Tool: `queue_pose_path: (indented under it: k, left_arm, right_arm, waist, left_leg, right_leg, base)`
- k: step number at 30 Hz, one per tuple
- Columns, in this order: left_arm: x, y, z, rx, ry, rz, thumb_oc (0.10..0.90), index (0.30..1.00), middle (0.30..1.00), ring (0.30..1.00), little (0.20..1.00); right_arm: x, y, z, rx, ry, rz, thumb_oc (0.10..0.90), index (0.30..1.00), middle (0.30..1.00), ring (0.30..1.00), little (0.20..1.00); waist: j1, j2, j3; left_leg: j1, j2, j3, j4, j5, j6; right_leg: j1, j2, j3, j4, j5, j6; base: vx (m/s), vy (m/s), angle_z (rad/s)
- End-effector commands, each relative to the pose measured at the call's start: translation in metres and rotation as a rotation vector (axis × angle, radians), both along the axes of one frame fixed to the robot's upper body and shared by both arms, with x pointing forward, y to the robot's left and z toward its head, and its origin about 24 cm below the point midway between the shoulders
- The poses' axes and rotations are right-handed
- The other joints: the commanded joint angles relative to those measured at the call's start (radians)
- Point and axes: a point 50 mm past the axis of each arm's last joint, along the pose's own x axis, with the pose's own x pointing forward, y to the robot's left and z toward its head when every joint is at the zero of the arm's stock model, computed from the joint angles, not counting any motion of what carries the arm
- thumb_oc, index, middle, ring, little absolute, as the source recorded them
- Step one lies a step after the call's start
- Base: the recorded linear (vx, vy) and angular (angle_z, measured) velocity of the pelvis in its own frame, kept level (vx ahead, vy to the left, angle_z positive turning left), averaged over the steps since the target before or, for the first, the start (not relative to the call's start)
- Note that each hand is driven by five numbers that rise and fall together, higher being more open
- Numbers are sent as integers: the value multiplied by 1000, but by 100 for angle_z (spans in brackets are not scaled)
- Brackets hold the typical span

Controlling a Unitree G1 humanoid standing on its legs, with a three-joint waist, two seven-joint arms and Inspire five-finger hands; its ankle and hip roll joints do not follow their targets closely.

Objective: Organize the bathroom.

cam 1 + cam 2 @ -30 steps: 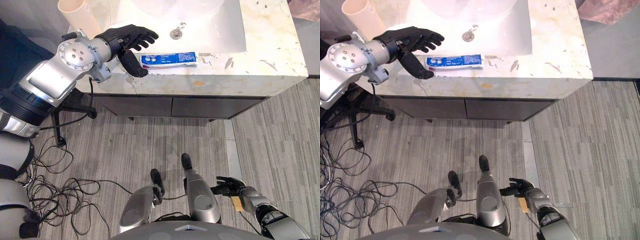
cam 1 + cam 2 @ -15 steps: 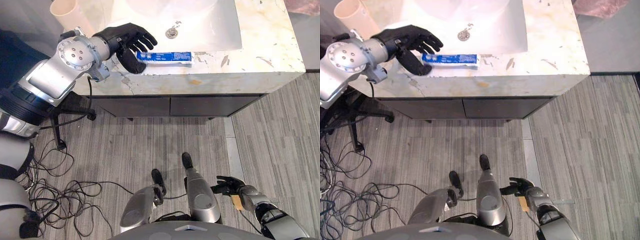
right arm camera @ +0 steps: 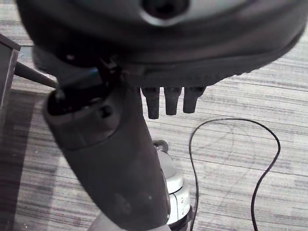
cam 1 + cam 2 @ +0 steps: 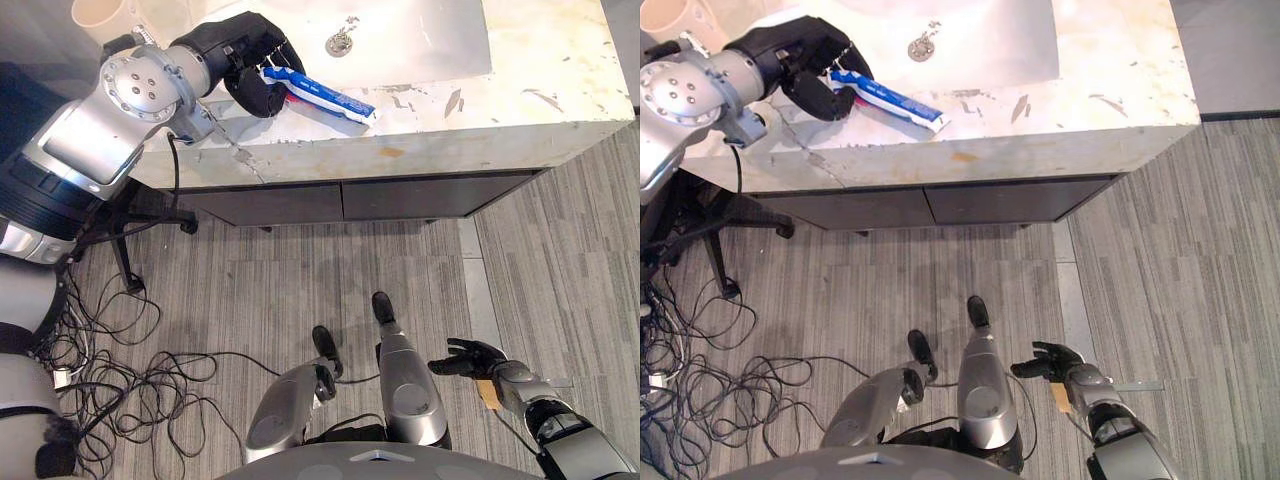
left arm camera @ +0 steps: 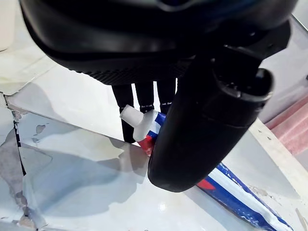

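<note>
The left hand (image 4: 248, 62) is up at the 11 o'clock part of the left eye view, over the pale stone surface (image 4: 520, 95). Its fingers (image 5: 140, 98) and its thumb (image 5: 207, 125) are curled round one end of a blue and white toothpaste tube (image 4: 330, 95). In the left wrist view the thumb lies across the top of the tube and the fingers reach round the far side of it, so the tube sits pinched between them. The small white cap (image 5: 130, 114) of the tube pokes out just beside the fingers, and a bit of red on the tube shows under the thumb. The rest of the tube sticks out from the hand toward 4 o'clock in the left eye view, and it is tilted. Its flat far end is down near the front edge of the surface. I cannot tell if that end touches the stone. Just past the hand, toward 1 o'clock, is the sink (image 4: 440, 40) with its round metal drain (image 4: 340, 42). A light tan cup (image 4: 100, 14) stands at the far corner of the surface, at about 10 o'clock from the hand. The right hand (image 4: 470, 357) is far from all this, low at the 5 o'clock part of the left eye view, over the grey striped floor (image 4: 560, 270). Its fingers (image 3: 166, 101) are loose and a little bent, and they hold nothing.
</note>
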Motion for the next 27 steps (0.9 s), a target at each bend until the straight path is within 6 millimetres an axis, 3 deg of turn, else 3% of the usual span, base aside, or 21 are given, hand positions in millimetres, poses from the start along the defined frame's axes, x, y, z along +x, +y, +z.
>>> queue_pose_path:
  k: [1, 3, 9, 16, 20, 24, 27]
  left_arm:
    - [-12, 2, 26, -131, -99, -52, 485, 427, 427, 427, 427]
    - [-11, 7, 24, -195, -92, -24, 400, 300, 300, 300, 300]
    - [-9, 18, 21, -319, -72, -19, 400, 300, 300, 300, 300]
    - [-8, 21, 23, -343, -76, -23, 400, 300, 300, 300, 300]
    - [-7, 20, 22, -472, -51, -15, 400, 300, 300, 300, 300]
    - [-11, 9, 15, -694, 19, -114, 400, 300, 300, 300, 300]
    - [-17, -1, 6, -822, 68, -168, 400, 300, 300, 300, 300]
  right_arm:
    - [-23, -21, -1, -42, 33, -47, 800, 900, 900, 900, 900]
    - [-24, -20, -2, -38, 32, -53, 800, 900, 900, 900, 900]
    - [-27, -14, -6, -24, 40, -62, 800, 900, 900, 900, 900]
    - [-28, -7, -10, -6, 46, -58, 800, 900, 900, 900, 900]
    - [-33, -3, -14, 7, 53, -75, 800, 900, 900, 900, 900]
    - [-35, -5, -13, 9, -30, -216, 800, 900, 900, 900, 900]
    - [-29, -20, 2, -22, -171, -400, 800, 900, 900, 900, 900]
  waist:
    - [11, -11, -44]
    - [13, -14, -49]
    - [25, -33, -65]
    - [32, -48, -76]
    - [35, -54, -84]
    - [35, -64, -106]
    - [25, -83, -132]
  left_leg:
    - [-56, 51, 67, 158, -82, -23]
    - [-53, 50, 65, 154, -82, -22]
    - [-47, 56, 59, 157, -83, -21]
    - [-39, 62, 57, 154, -84, -21]
    - [-26, 63, 53, 142, -81, -22]
    - [5, 64, 56, 113, -74, -24]
    - [29, 72, 66, 91, -69, -27]
  right_leg:
    - [-60, -25, -22, 64, -84, 38]
    - [-55, -23, -21, 61, -85, 38]
    - [-41, -22, -27, 58, -86, 40]
    - [-26, -20, -32, 53, -88, 42]
    - [-11, -17, -33, 46, -90, 42]
    - [20, -11, -35, 26, -91, 43]
    - [38, -3, -34, 7, -87, 45]
  base:
    - [0, 0, 0]
    - [17, -2, 0]
    - [28, -16, 1]
    - [4, -4, 1]
    - [12, -3, 1]
    - [69, -5, 3]
    - [68, -13, 0]
